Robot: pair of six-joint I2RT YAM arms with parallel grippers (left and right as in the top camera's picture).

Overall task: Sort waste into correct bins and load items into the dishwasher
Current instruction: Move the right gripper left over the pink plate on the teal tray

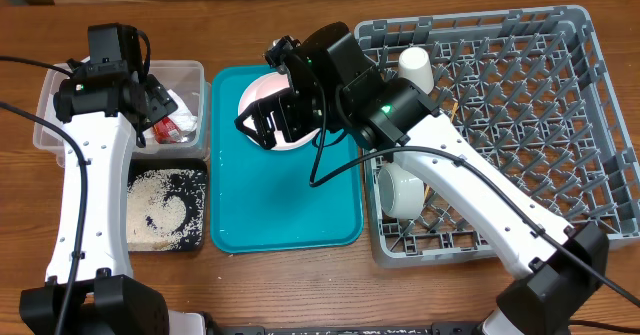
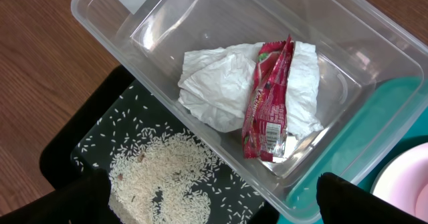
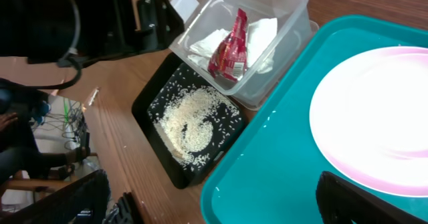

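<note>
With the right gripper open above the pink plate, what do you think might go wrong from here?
1. The plate lies flat on the teal tray, so the right gripper may miss its low rim or let it slip.
2. The rack already holds a cup and a bowl; the plate might knock them on loading.
3. The left gripper hangs over the tub beside the loose rice; a low sweep might scatter it.
</note>
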